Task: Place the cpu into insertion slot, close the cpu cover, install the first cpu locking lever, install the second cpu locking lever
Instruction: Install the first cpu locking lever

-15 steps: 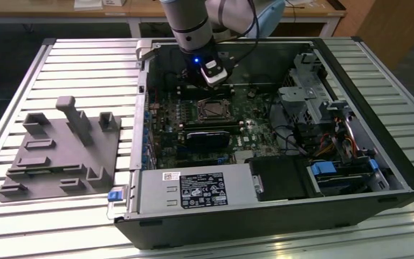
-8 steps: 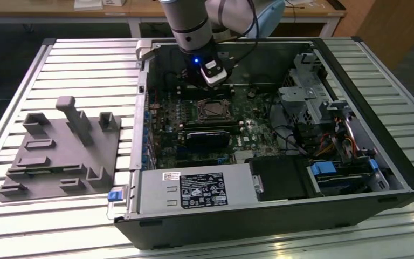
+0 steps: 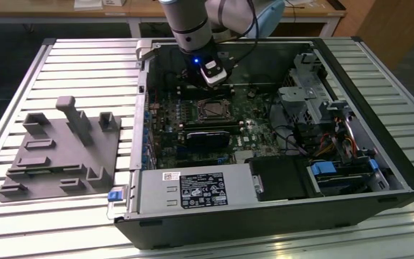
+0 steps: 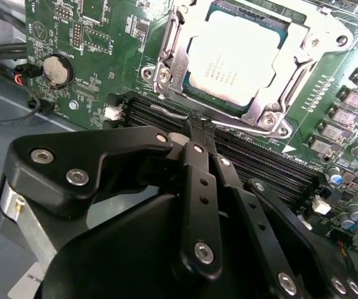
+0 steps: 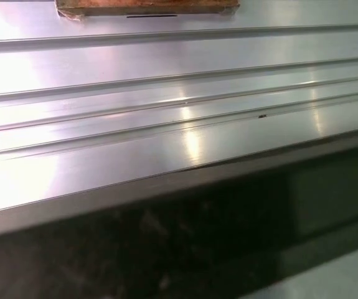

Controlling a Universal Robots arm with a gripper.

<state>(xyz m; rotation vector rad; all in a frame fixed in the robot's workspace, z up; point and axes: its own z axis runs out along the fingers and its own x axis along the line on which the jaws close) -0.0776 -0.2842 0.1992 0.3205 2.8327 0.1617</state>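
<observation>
1. Furthest toward the exterior view's left, a grey holder tray (image 3: pixel 56 156) lies on the slatted table (image 3: pixel 84 65), well apart from the work.
2. Next comes the open computer case (image 3: pixel 264 229). My arm reaches down into it, and the gripper (image 3: pixel 213 81) hangs just behind the insertion slot (image 3: pixel 199 103).
3. In the second wrist view the gripper (image 4: pixel 194 128) is drawn narrow, its tips together. I make out nothing between them. They sit just beside the hooked end of a wire lever (image 4: pixel 169 111), over the long memory slots (image 4: pixel 266 165).
4. The cpu (image 4: pixel 235 59) already lies in the slot, and the cpu cover (image 4: pixel 315 37) appears to be down around it.
5. The chip lies flat, with its pale face pointing up out of the case. It is square, so it has no real long axis, and its edges run parallel to the memory slots.
6. Risks as I judge them:
   - The lever is thin and springy, so a glancing push could let it slip off the tips and snap back.
   - A slip could drive the tips into the memory slots or the board.
   - If the cover is not fully flat, forcing a lever could load the chip unevenly.
7. Toward the exterior view's right, the drive cage (image 3: pixel 304 100) and its cables stay out of reach.
</observation>
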